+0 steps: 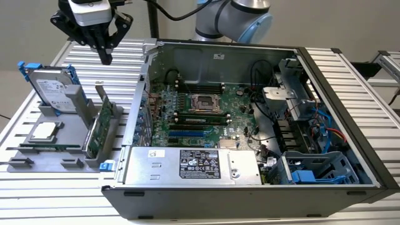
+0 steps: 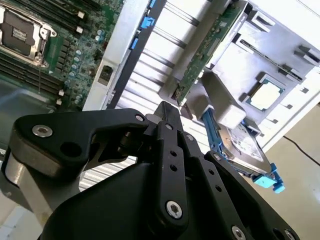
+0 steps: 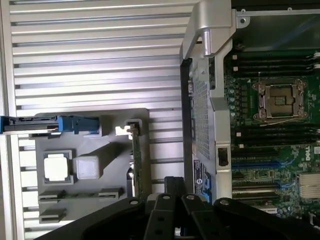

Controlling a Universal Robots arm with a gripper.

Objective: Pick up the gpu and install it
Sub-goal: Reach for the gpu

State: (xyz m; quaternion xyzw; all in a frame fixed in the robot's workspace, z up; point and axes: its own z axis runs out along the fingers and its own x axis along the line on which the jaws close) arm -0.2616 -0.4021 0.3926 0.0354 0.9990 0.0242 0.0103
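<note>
Counter (image 1: 44, 197), edge at the exterior view's left: grey holder (image 1: 69, 140) carries hard drive (image 1: 53, 91), then gpu (image 1: 100, 124) standing on edge, beside open computer case (image 1: 237, 201). Tool (image 1: 105, 58) hangs above gpu, tips pinched together, empty. Risk: descending this narrow, tips could strike card's top edge; drifting, they could clip drive.

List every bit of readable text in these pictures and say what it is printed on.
power supply label: print too small to read.
hard drive label: blurred, unreadable.
case wall sticker: too small to read.
rear panel label: unreadable.
Only "DELL" on the motherboard is clear enough to quote.
</note>
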